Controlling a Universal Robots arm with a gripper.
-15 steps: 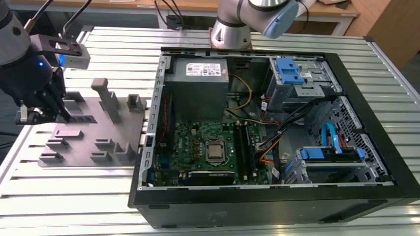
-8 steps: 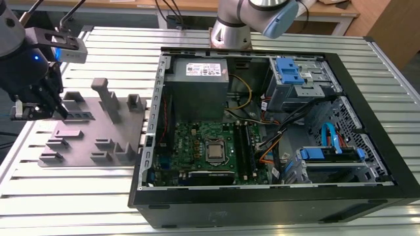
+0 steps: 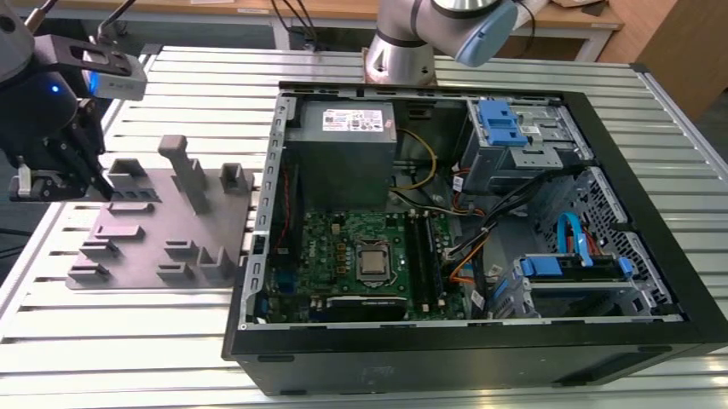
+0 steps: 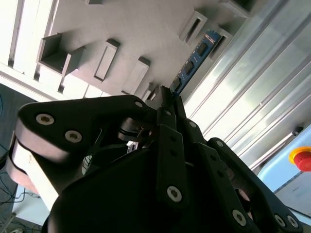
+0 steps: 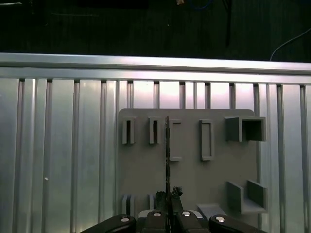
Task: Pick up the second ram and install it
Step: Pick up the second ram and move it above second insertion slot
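Note:
The second ram (image 4: 196, 60) is a thin blue board with black chips, and in the second wrist view it sticks out from between my fingers. The first wrist view shows it edge-on as a thin dark line (image 5: 167, 155) across the grey holder block (image 5: 194, 179). My gripper (image 5: 170, 195) is shut on one end of it. In the exterior view the gripper (image 3: 46, 183) hangs over the left end of the holder block (image 3: 148, 247). Whether the stick's far end still touches the block I cannot tell.
An open computer case (image 3: 455, 341) lies at the exterior view's right, with a green motherboard (image 3: 353, 234), dark memory slots (image 3: 424, 251), cables and blue drive brackets (image 3: 500, 123) inside. One tall post rises from the holder block. All of it rests on a ribbed metal table (image 3: 136, 324).

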